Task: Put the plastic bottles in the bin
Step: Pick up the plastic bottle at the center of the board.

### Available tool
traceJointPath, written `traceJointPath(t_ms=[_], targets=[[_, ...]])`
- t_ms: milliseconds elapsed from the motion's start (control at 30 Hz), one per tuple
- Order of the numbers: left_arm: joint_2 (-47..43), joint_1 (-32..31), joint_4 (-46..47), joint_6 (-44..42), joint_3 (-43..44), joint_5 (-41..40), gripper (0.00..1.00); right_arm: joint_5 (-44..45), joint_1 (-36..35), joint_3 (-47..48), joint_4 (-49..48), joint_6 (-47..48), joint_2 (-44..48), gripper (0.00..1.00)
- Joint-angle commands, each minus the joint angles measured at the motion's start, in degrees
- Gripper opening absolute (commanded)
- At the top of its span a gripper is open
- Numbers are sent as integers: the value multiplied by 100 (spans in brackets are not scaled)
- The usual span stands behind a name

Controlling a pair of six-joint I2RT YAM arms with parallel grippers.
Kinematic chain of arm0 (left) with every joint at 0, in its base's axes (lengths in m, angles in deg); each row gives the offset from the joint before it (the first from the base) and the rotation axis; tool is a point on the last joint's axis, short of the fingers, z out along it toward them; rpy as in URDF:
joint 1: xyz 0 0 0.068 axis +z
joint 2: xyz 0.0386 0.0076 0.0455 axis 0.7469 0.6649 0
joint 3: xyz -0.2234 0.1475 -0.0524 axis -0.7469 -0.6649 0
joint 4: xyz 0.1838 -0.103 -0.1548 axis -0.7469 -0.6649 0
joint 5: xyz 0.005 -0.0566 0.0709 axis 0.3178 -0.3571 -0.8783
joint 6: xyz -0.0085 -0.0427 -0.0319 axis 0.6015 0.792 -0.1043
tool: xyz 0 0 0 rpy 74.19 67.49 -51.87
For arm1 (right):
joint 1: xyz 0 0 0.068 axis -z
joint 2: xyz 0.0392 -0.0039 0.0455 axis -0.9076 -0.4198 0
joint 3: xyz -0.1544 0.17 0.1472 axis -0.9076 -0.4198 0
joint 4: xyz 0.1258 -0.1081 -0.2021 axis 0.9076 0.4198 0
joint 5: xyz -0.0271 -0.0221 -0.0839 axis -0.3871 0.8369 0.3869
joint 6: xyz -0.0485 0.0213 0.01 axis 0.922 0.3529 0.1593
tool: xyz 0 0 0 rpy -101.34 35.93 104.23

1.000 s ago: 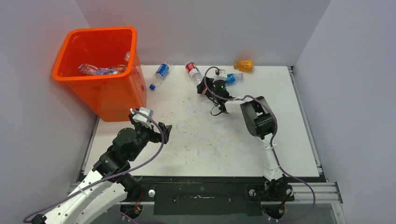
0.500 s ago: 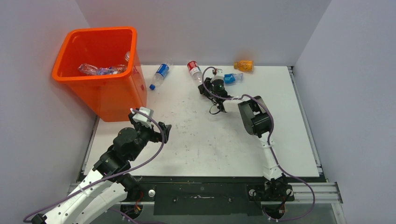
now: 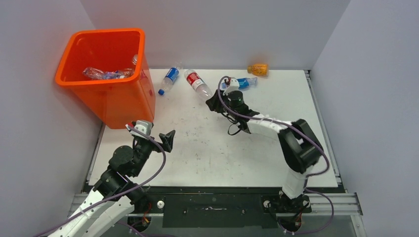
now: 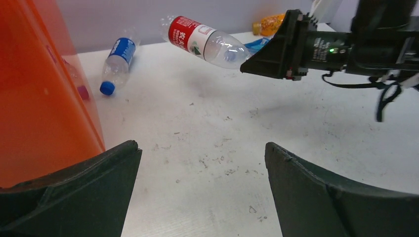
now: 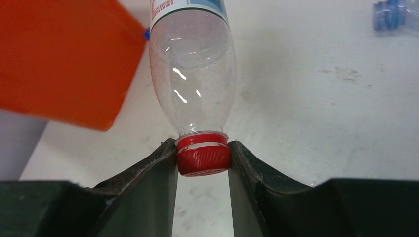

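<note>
My right gripper point(image 3: 212, 100) point(image 5: 203, 153) is shut on the red cap point(image 5: 203, 157) of a clear red-label plastic bottle point(image 3: 197, 83) point(image 5: 192, 74) point(image 4: 205, 40), which hangs just above the table and points toward the orange bin point(image 3: 123, 101) point(image 5: 64, 59) point(image 4: 39, 89). Several crushed bottles point(image 3: 106, 74) lie inside the bin. A blue-label bottle point(image 3: 169, 79) point(image 4: 117, 64) lies beside the bin. My left gripper point(image 3: 154, 134) point(image 4: 200, 148) stands open and empty over bare table, near the bin's front corner.
A blue bottle point(image 3: 243, 82) point(image 5: 395, 15) and an orange bottle point(image 3: 258, 69) point(image 4: 272, 22) lie by the back wall. Grey walls close the table on three sides. The right arm's cable point(image 3: 232, 116) loops over the table's middle.
The right gripper has closed on the red-label bottle's cap and lifted it off the table. The left arm has shifted only a little.
</note>
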Motion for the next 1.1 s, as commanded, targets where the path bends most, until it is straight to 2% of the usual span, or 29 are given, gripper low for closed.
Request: traceJointPath(t_ms=[0,100,267,367,467,600,700,1067], targets=[[-491,18,990,-739,-313,322,96,-108,-685,-582,991,45,1891,5],[-464,1,1126,-1250,-148,992,96,176,-1201,-689,2303,290,2953,5],[-251,-87,317,-2338,433,2081,96,663,-1990,-286,4655,600,4295,5],[-284,-113,-32,-3142,795,2780,96,924,-2219,-59,5524,598,4785,5],[-194,-108,-400,-4004,1111,3261,96,852,-2271,9,5962,442,5146,5],[381,-154,-1139,-5072,1667,3262,96,408,-2313,271,6413,501,5195,5],[778,-430,-1354,-5585,1881,3119,96,278,-2430,605,6796,679,4986,5],[2015,-1590,-1750,-6326,2385,2514,96,356,-3057,1447,7288,931,4527,5]])
